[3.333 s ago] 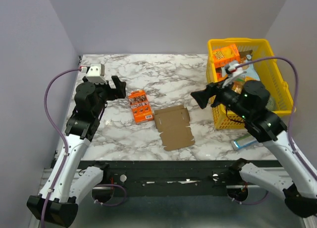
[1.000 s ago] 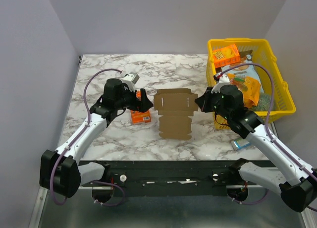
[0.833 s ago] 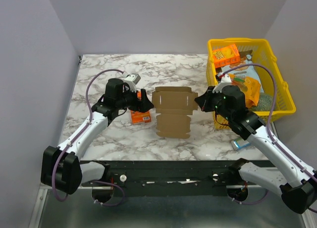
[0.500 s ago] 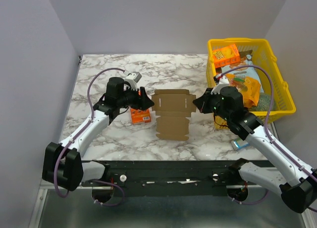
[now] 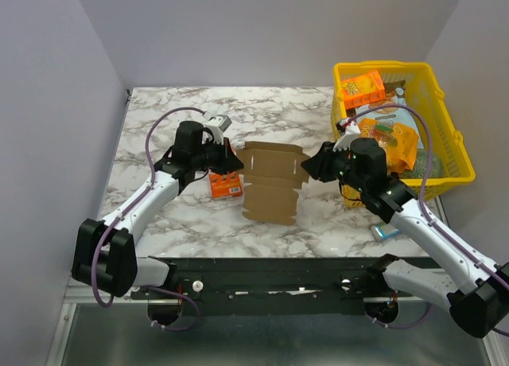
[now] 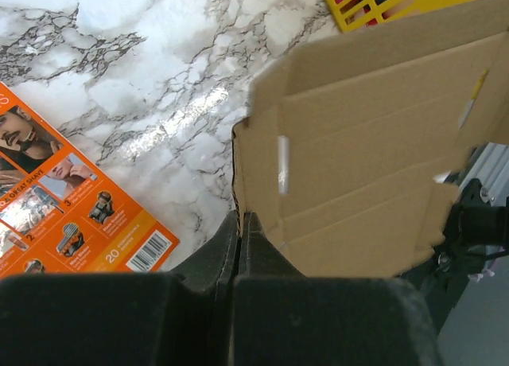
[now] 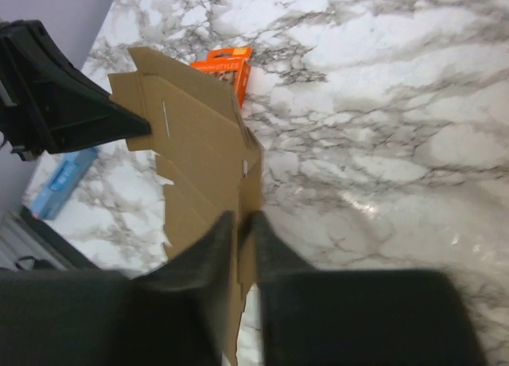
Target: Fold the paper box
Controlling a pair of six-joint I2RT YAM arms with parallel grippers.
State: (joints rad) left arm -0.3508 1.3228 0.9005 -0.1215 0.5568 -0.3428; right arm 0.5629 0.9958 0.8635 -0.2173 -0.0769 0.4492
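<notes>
Two grippers meet at the paper box (image 5: 270, 192), a flat brown sheet held tilted above the marble table (image 5: 278, 111) between them. Our left gripper (image 6: 241, 221) is pinching its left edge, pressed together. Our right gripper (image 7: 240, 221) straddles the opposite edge; we cannot tell whether it presses.

Left gripper (image 6: 240, 223): jaws pressing together on the lower left edge of the paper box (image 6: 366, 159), a brown sheet that is hanging tilted above the marble table (image 6: 159, 64). Orange printed box (image 6: 64, 215): lying flat at left. Yellow basket (image 6: 374, 0): showing beyond the sheet's top edge.
</notes>
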